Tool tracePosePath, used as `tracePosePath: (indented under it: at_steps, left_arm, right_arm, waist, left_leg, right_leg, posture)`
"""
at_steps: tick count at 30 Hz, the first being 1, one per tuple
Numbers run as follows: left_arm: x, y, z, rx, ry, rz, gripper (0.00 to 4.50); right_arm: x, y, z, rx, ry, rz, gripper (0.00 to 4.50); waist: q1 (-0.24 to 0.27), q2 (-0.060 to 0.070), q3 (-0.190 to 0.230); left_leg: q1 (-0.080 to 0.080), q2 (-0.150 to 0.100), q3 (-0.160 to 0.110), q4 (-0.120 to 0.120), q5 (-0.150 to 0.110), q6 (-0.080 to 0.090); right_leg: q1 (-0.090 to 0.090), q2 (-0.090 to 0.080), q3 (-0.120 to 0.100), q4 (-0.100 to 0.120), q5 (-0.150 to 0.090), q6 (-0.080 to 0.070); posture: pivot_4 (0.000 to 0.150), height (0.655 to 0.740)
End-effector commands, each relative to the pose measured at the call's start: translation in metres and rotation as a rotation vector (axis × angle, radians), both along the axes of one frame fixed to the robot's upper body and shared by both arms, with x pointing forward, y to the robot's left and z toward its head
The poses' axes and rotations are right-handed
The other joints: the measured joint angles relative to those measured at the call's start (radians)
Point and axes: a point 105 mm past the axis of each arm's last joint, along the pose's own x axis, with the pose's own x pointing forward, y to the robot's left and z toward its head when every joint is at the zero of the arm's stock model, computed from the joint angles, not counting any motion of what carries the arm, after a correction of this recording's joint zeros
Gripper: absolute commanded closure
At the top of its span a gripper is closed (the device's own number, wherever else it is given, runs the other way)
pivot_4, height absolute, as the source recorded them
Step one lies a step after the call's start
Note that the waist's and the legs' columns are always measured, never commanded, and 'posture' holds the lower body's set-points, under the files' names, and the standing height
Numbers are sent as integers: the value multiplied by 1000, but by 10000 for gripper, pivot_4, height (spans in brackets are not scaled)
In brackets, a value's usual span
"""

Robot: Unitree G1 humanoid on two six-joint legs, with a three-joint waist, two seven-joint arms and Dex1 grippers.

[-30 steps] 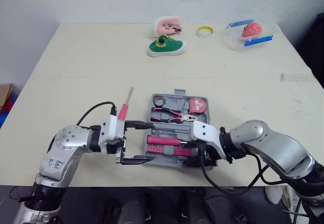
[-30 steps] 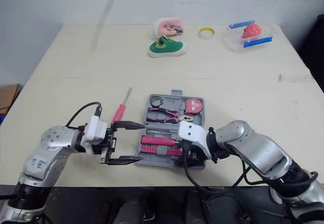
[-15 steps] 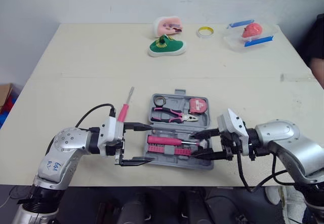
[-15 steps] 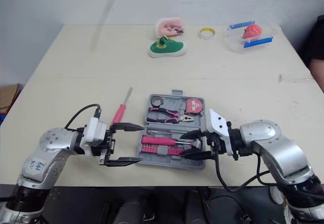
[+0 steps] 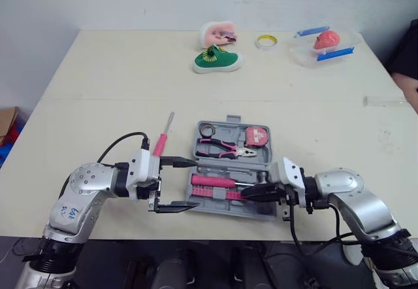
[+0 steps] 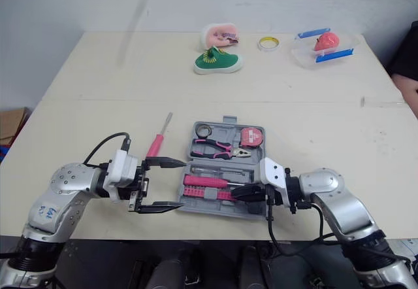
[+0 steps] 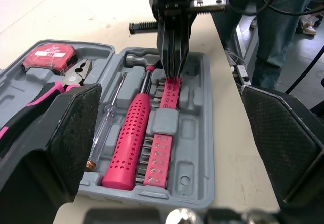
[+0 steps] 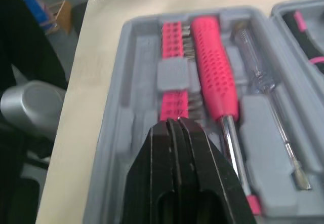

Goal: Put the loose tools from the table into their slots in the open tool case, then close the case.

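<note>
The grey tool case point(image 5: 262, 171) lies open near the table's front edge. It holds pliers point(image 5: 222, 148), a pink tape measure point(image 5: 255, 135), a pink-handled hammer point(image 5: 212, 181) and a pink bit strip point(image 7: 161, 148). A loose pink screwdriver point(image 5: 161, 140) lies on the table left of the case. My left gripper point(image 5: 195, 184) stands open at the case's left end, its pads point(image 7: 76, 127) wide apart with nothing between them. My right gripper point(image 5: 249, 195) is shut and empty. It points left, its tip over the right end of the bit strip point(image 8: 172, 72).
At the table's far side are a green shoe point(image 5: 215, 60), a pink toy point(image 5: 217, 33), a yellow tape roll point(image 5: 264, 40) and a clear container point(image 5: 324, 46). A person's legs point(image 7: 276, 21) stand beyond the table's right end.
My right gripper turned a little at the case's right end and closed from wide open to shut. My left gripper has stayed in place, open.
</note>
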Motion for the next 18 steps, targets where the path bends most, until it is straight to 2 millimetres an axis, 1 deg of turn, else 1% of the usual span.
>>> tracePosePath:
  at_steps: [1,3,5,11,14,16,17,18]
  left_arm:
    - [-1,0,4,2,-26,-5,0]
    - [0,0,4,2,-27,-2,0]
    - [1,0,5,-4,-33,11,0]
    - [2,1,4,7,-34,24,0]
    - [5,3,4,4,-45,45,0]
    - [8,6,6,-2,-56,79,0]
    - [12,16,6,-4,-52,125,0]
    - [17,27,5,0,-55,179,0]
  right_arm:
    - [0,-3,-15,-72,25,-9,44503]
    - [-1,-6,-25,-132,13,-6,44503]
    - [0,-6,-28,-149,20,-21,44503]
    - [2,-6,-27,-215,-26,-26,44503]
    - [0,1,-18,-168,-43,-19,44503]
    - [-2,7,1,-57,-85,-4,44503]
    - [-2,5,23,72,-137,-18,44503]
    - [-2,-5,42,186,-197,-38,44503]
  waist:
    - [0,0,0]
    - [0,0,0]
    - [0,-2,-2]
    - [0,-7,-5]
    - [0,-8,-5]
    - [0,-8,-5]
    - [0,-8,-5]
    - [1,-8,-5]
  left_leg:
    - [0,0,0,0,0,0]
    - [0,0,0,0,0,0]
    - [1,0,0,0,0,0]
    - [2,0,0,0,-1,-2]
    - [2,0,-1,0,-2,-6]
    - [2,0,-1,0,-2,-6]
    - [2,0,-1,0,-2,-5]
    - [2,0,0,0,-2,-5]
  right_leg:
    - [0,0,0,0,0,0]
    - [0,0,0,0,0,0]
    - [1,0,0,0,0,0]
    - [1,-1,1,1,0,0]
    - [1,-1,0,1,0,0]
    - [1,-1,0,1,0,0]
    - [1,-1,0,1,0,0]
    - [1,0,0,1,0,0]
  posture:
    - [1500,7400]
    - [1500,7400]
    - [1500,7400]
    - [1500,7400]
    - [1500,7400]
    - [1500,7400]
    - [1500,7400]
    - [1500,7400]
